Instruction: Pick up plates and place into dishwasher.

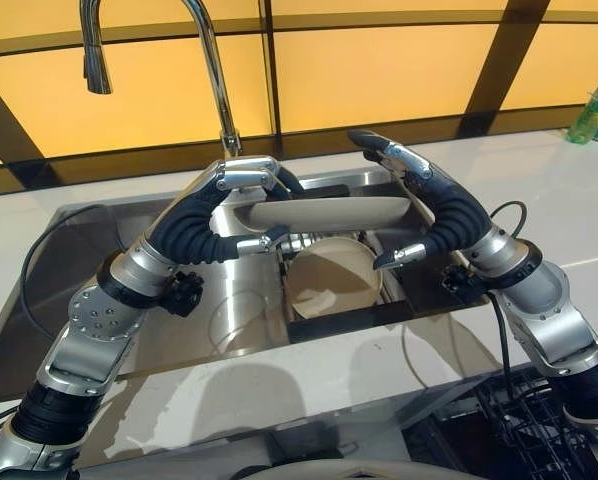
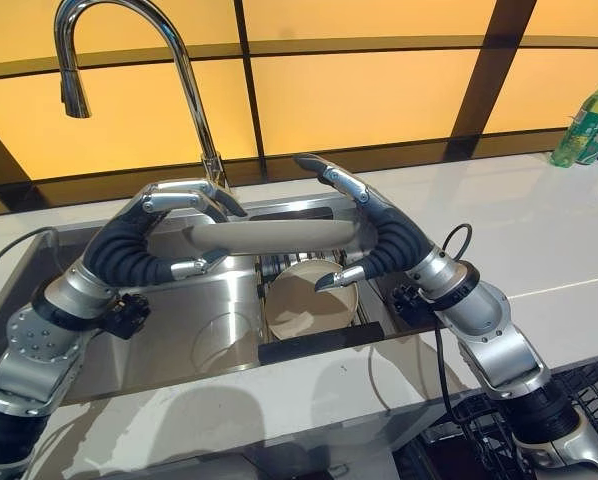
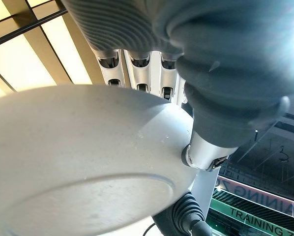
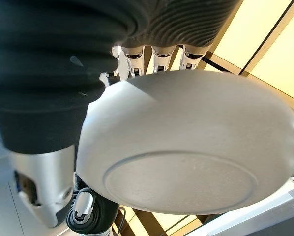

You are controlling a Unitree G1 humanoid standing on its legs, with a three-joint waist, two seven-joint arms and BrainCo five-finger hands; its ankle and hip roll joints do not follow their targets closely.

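Note:
A beige plate (image 1: 324,212) hangs level above the sink (image 1: 99,250), held in my left hand. My left hand (image 1: 214,215) has its fingers curled over the plate's left rim and its thumb underneath. My right hand (image 1: 449,215) is open around the right rim, not yet gripping it, fingers stretched up past the edge and thumb below. The plate's underside with its foot ring (image 4: 186,182) shows in the right wrist view, and the plate (image 3: 88,162) again in the left wrist view. A second beige plate (image 1: 331,278) stands on edge in a rack inside the sink, below the held one.
A tall chrome faucet (image 1: 209,60) arches over the sink's back edge, close behind the hands. White counter (image 1: 329,370) runs along the front. A dark wire dishwasher rack (image 1: 539,420) sits at lower right. Green bottles (image 1: 597,105) stand at the far right.

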